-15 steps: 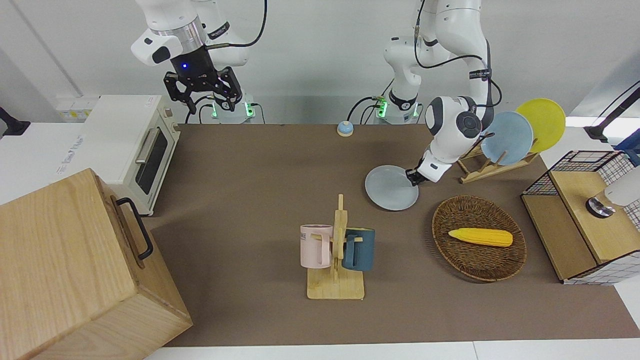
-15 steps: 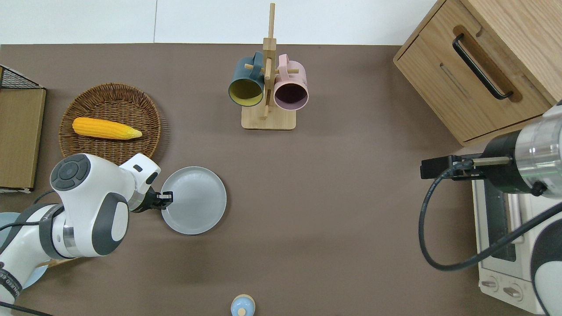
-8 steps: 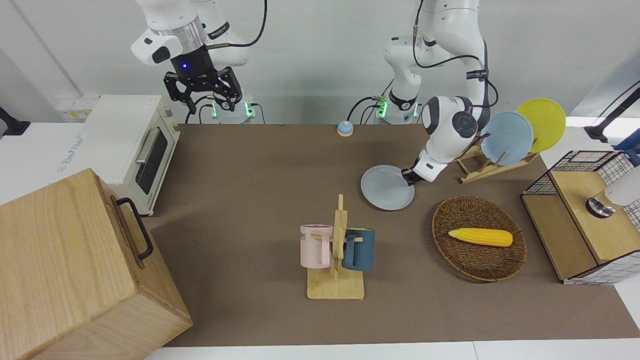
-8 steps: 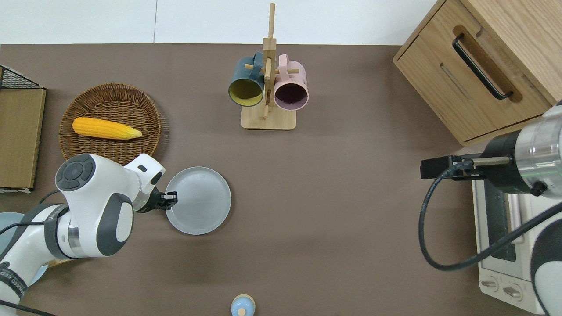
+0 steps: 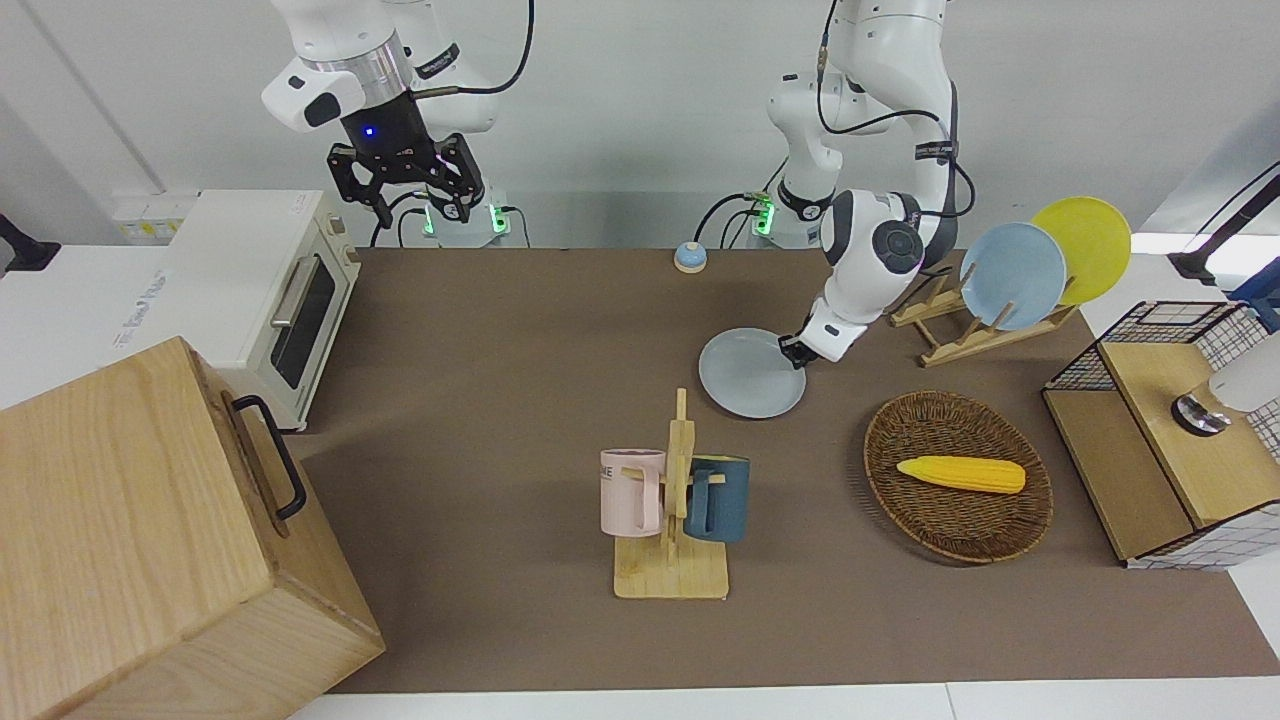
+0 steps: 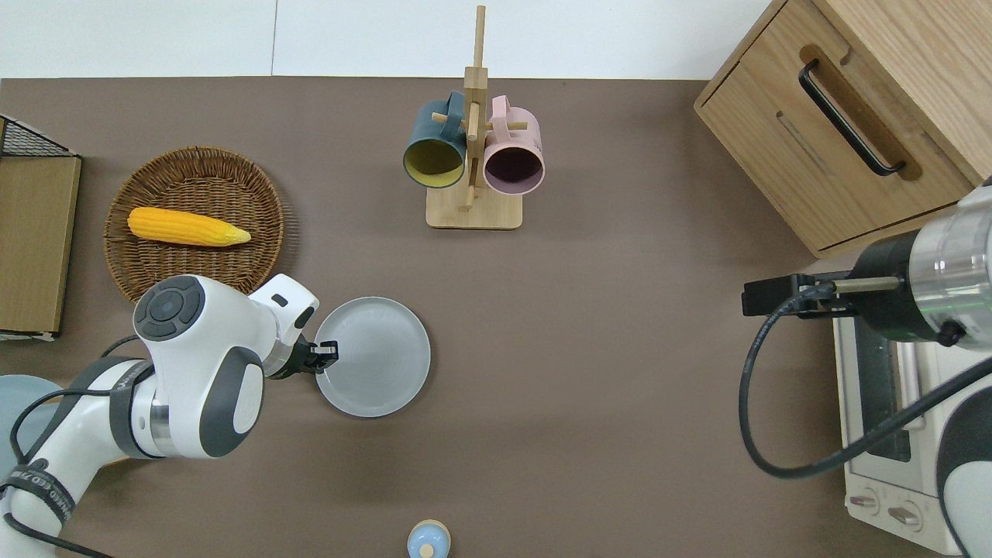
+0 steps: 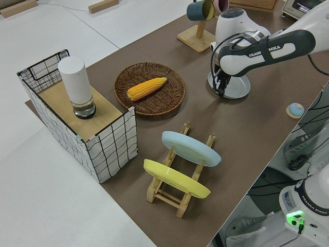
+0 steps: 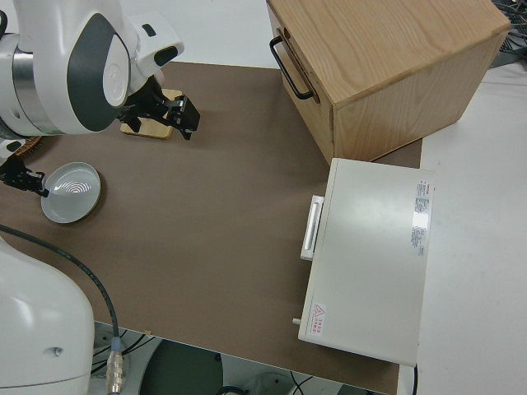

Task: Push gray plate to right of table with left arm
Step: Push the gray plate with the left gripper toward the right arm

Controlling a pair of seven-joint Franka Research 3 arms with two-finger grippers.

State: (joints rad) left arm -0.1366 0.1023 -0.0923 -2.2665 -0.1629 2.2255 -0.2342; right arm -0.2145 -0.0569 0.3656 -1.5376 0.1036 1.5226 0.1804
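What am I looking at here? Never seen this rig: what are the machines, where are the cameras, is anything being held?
Two white jointed robot arms share a brown-topped table. Four cameras film it: one facing the robots, one straight overhead, one at each end.

The left gripper is down at table level, against the rim of a round pale gray plate lying flat. It pushes; nothing is held. The right gripper is parked, fingers open.

Also on the table: a wooden mug rack with a pink and a dark blue mug, a wicker basket holding a yellow corn cob, and a wooden rack with light blue and yellow plates.
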